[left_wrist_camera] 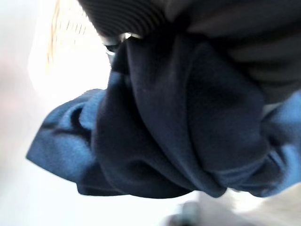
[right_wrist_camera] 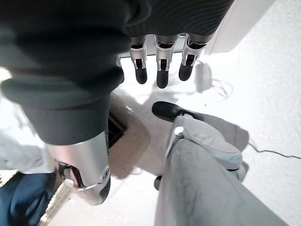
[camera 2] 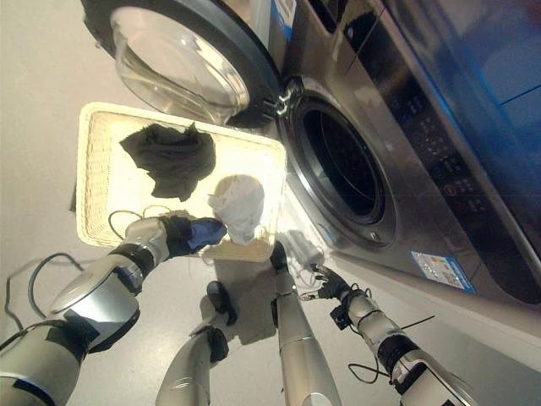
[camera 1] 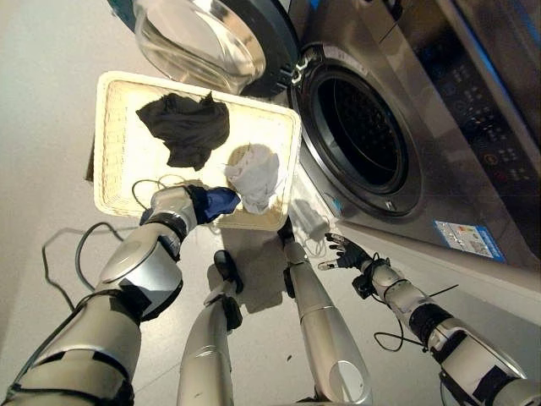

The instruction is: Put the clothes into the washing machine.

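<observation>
Your left hand (camera 1: 196, 205) sits at the near rim of the cream basket (camera 1: 114, 93), and its fingers are buried in a dark blue garment (camera 1: 221, 200); in the left wrist view that blue cloth (left_wrist_camera: 178, 136) bunches right against the ribbed cover, so you cannot tell how the fingers stand inside it. The blue piece hangs over the basket's near edge, just beside a white garment (camera 1: 254, 176) that lies inside the basket toward its right end. Further back in the basket lies a black garment (camera 1: 186, 127), apart from the other two. The basket's right rim lies close to the front of the washing machine (camera 1: 473, 161), with only a narrow strip of floor between them. Above the basket's far edge the round glass door (camera 1: 199, 38) stands swung open, cut off by the frame's top. The drum opening (camera 1: 363, 131) is dark inside, and you cannot make out any contents. Your right hand (camera 1: 345, 251) hovers low near the machine's lower front, below the drum opening, fingers (right_wrist_camera: 160, 66) straight and spread, holding nothing, with open floor beneath it.
</observation>
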Tool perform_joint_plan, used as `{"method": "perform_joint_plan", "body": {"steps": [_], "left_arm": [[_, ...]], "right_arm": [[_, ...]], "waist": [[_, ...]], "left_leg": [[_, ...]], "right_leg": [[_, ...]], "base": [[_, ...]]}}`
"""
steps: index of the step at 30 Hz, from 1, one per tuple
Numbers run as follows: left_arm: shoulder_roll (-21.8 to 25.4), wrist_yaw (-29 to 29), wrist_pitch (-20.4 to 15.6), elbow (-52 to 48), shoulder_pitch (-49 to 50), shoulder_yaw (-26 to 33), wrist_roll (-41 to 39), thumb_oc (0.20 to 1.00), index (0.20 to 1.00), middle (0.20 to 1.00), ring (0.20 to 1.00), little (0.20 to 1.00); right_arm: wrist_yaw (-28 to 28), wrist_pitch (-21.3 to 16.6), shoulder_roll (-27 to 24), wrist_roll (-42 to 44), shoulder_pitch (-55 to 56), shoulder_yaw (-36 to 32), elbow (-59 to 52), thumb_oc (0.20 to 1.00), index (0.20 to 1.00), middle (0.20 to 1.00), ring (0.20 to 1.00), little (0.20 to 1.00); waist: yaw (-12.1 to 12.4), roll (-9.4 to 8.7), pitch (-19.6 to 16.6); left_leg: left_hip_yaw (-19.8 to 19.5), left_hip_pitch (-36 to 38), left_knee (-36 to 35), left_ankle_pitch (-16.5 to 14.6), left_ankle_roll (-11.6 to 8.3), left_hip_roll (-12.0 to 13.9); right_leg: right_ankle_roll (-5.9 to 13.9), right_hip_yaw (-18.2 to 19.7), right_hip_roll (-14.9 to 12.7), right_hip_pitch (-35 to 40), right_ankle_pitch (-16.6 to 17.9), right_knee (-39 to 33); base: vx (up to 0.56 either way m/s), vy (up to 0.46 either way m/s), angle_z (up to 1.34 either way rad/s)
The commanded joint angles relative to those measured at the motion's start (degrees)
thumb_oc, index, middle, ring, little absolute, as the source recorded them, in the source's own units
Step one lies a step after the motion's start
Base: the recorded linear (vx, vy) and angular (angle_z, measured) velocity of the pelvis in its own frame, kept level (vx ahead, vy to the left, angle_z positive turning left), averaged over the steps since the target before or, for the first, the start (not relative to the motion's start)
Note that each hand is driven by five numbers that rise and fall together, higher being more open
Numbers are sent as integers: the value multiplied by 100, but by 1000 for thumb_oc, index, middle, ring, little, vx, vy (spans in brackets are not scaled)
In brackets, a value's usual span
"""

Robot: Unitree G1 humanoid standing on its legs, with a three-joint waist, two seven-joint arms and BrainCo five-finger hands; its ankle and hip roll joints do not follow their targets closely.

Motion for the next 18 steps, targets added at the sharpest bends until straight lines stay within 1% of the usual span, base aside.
{"method": "perform_joint_plan", "body": {"steps": [1, 3, 4, 5, 7, 8, 9, 10, 11, 13, 15, 16, 17, 18], "left_arm": [[529, 715, -880, -277, 392, 571, -508, 200, 200, 200, 200, 200], [670, 1021, -1042, -586, 578, 728, -614, 200, 200, 200, 200, 200], [711, 1084, -1092, -655, 618, 774, -638, 200, 200, 200, 200, 200], [857, 1263, -1214, -918, 733, 888, -809, 200, 200, 200, 200, 200], [880, 1299, -1212, -992, 758, 920, -842, 200, 200, 200, 200, 200], [983, 1638, -1439, -1394, 967, 1191, -1101, 200, 200, 200, 200, 200], [1033, 1692, -1494, -1607, 1071, 1298, -1171, 200, 200, 200, 200, 200], [1052, 1761, -1562, -1875, 1214, 1407, -1268, 200, 200, 200, 200, 200], [1088, 1775, -1608, -2263, 1433, 1562, -1379, 200, 200, 200, 200, 200], [1077, 1787, -1691, -2657, 1711, 1720, -1430, 200, 200, 200, 200, 200], [1069, 1773, -1773, -2841, 1862, 1777, -1470, 200, 200, 200, 200, 200], [1020, 1640, -1931, -3318, 2217, 1879, -1745, 200, 200, 200, 200, 200], [948, 1360, -2126, -3750, 2546, 2002, -2096, 200, 200, 200, 200, 200], [927, 1257, -2174, -3962, 2681, 2004, -2201, 200, 200, 200, 200, 200]], "right_arm": [[-106, -193, -290, 53, 340, -269, -432, 1000, 1000, 1000, 1000, 1000], [-179, -216, -323, 110, 385, -383, -568, 1000, 1000, 1000, 1000, 1000], [-204, -233, -333, 141, 403, -401, -597, 1000, 1000, 1000, 1000, 1000], [-282, -334, -366, 215, 455, -469, -678, 1000, 1000, 1000, 1000, 1000], [-305, -349, -370, 235, 453, -487, -705, 1000, 1000, 1000, 1000, 1000], [-454, -497, -402, 339, 525, -607, -959, 1000, 1000, 1000, 1000, 1000], [-518, -507, -425, 399, 573, -656, -1102, 1000, 1000, 1000, 1000, 1000], [-653, -600, -443, 441, 634, -726, -1284, 1000, 1000, 1000, 1000, 1000], [-762, -649, -475, 500, 696, -868, -1556, 1000, 1000, 1000, 1000, 1000], [-897, -719, -485, 541, 782, -997, -1901, 1000, 1000, 1000, 1000, 1000], [-957, -784, -481, 548, 823, -1065, -2067, 1000, 1000, 1000, 1000, 1000], [-956, -879, -444, 581, 883, -1202, -2383, 1000, 1000, 1000, 1000, 1000], [-887, -971, -393, 665, 928, -1310, -2675, 1000, 1000, 1000, 1000, 1000], [-841, -1005, -357, 684, 939, -1346, -2769, 1000, 1000, 1000, 1000, 1000]], "waist": [[178, 258, -5], [309, 294, -5], [338, 300, -5], [425, 317, -5], [442, 317, -5], [544, 335, -35], [582, 346, -74], [631, 360, -119], [695, 390, -173], [750, 414, -227], [777, 426, -272], [837, 465, -347], [899, 503, -415], [922, 527, -445]], "left_leg": [[-109, 322, -227, 84, -223, -310], [-202, 558, -353, 133, -242, -294], [-220, 615, -385, 142, -247, -286], [-276, 793, -476, 168, -262, -270], [-286, 821, -503, 190, -264, -270], [-354, 1023, -668, 249, -285, -233], [-386, 1086, -741, 270, -289, -228], [-423, 1158, -828, 291, -291, -224], [-472, 1252, -928, 306, -297, -214], [-528, 1323, -1011, 331, -305, -208], [-554, 1337, -1067, 361, -309, -206], [-610, 1425, -1193, 400, -315, -192], [-649, 1525, -1327, 439, -323, -170], [-667, 1574, -1386, 454, -325, -164]], "right_leg": [[63, -276, 485, 441, -82, -569], [47, -404, 474, 699, -162, -568], [43, -429, 469, 764, -185, -570], [32, -501, 465, 967, -248, -585], [29, -515, 461, 996, -252, -584], [23, -605, 459, 1205, -321, -602], [20, -634, 459, 1270, -344, -618], [18, -672, 455, 1343, -367, -643], [17, -728, 449, 1449, -407, -666], [17, -766, 445, 1533, -432, -688], [14, -782, 441, 1557, -431, -713], [7, -823, 447, 1661, -454, -765], [1, -865, 453, 1781, -481, -830], [-3, -882, 456, 1843, -494, -863]], "base": [[-40, -94, 23], [-47, -109, 32], [-47, -107, 36], [-44, -88, 32], [-43, -80, 26], [-46, -104, 35], [-60, -140, 44], [-26, -101, 33], [-28, -82, 23], [-20, -57, 17], [-16, -50, 17], [-8, -84, 15], [-1, -89, 10], [6, -51, 7]]}}
